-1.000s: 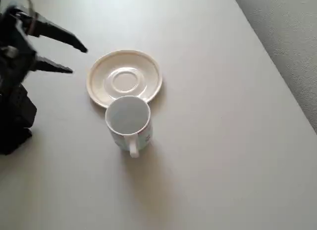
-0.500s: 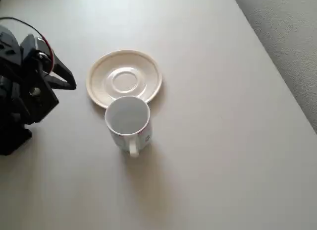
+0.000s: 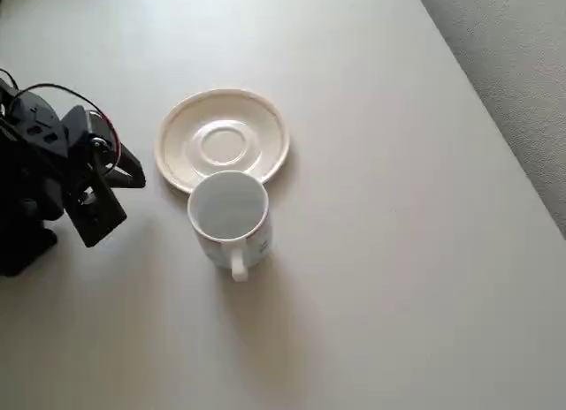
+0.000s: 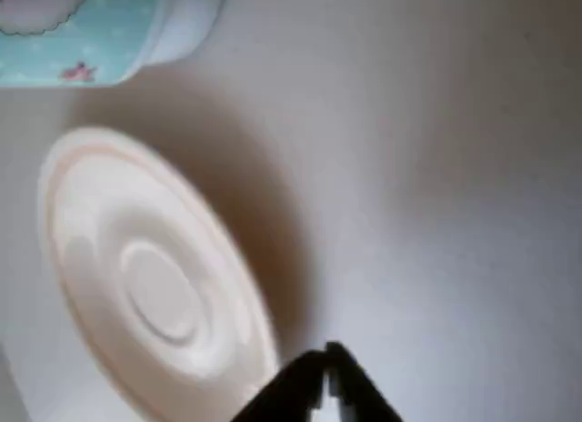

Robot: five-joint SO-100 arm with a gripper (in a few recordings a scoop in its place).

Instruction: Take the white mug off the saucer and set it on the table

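On the bench (image 3: 398, 251), the white mug (image 3: 229, 214) is standing upright just beside the saucer (image 3: 222, 139), off it. The gripper (image 3: 133, 169) is hovering left of the saucer, clenched and holding nothing.

Your arm sits at the nine o'clock edge of the overhead view, black, folded low over its base, with red and black wires looping across the wrist. The gripper (image 3: 133, 171) points toward three o'clock, and in the wrist view its dark fingertips (image 4: 329, 360) meet at six o'clock, jaws closed on nothing.
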